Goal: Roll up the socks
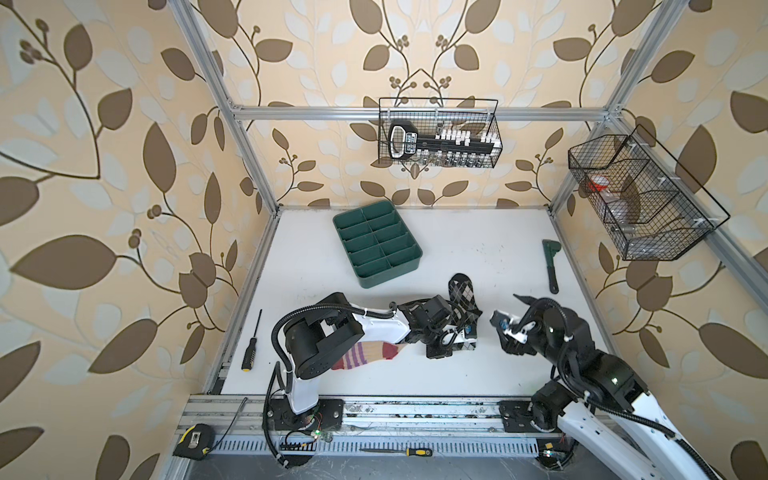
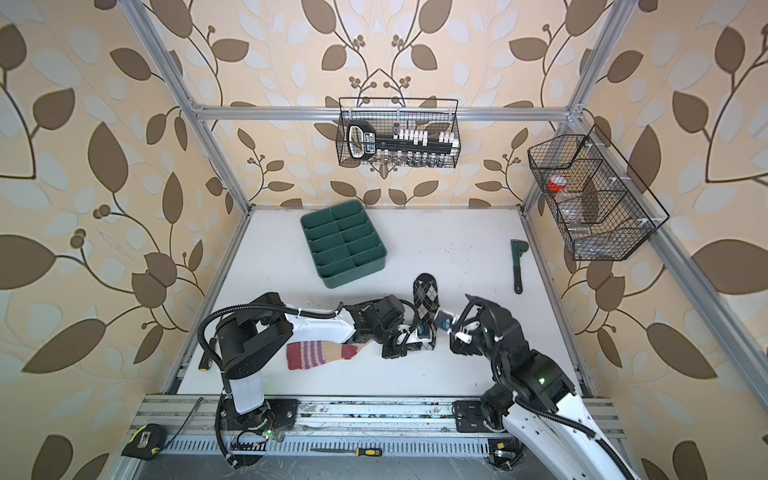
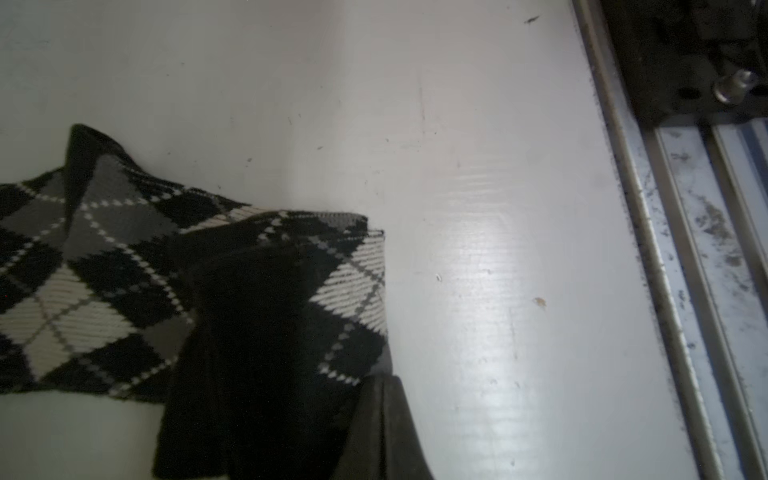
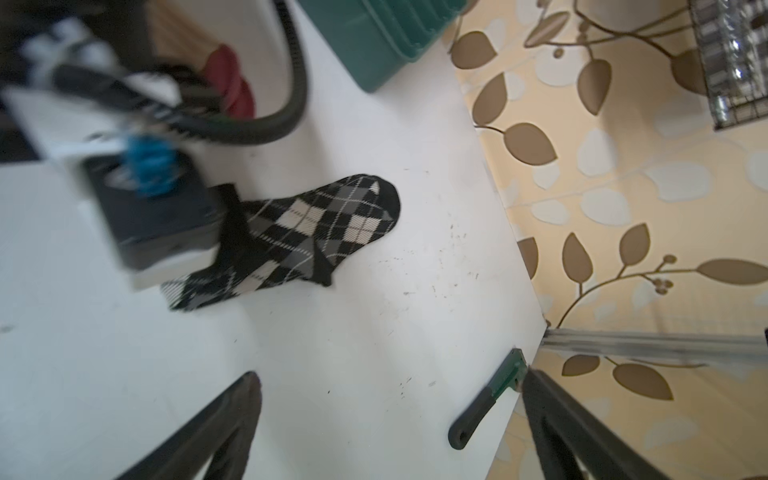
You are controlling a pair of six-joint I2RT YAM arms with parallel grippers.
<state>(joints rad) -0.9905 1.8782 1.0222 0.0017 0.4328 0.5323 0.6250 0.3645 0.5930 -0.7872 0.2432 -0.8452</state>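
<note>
While the left gripper (image 1: pixel 451 340) is clamped on the cuff end of the black sock (image 1: pixel 463 293), we tag this as the start of the roll. The sock lies mid-table (image 1: pixel 478 257), with its toe pointing at the back wall and its cuff towards the front rail. In the left wrist view the cuff edge is doubled over onto the diamond pattern beside one finger (image 3: pixel 376 419). There is one fold at most and no roll yet.

The right gripper (image 4: pixel 390 376) hangs just to the right of the sock with its jaws wide apart, holding nothing. The green-handled tool (image 4: pixel 486 403) lies beyond it and is not involved.

The striped sock (image 1: pixel 370 353) lies flat near the front left, partly under the left arm. Its tan end is close to the left gripper, but we cannot tell whether it touches the black sock. The two are not stacked.

We judge the next move to be a hand-over, the right gripper taking hold while the left lets go. The free gripper probably has to come in and grip the sock so it doesn't drag. The thin knit may slip or unfold on release.
</note>
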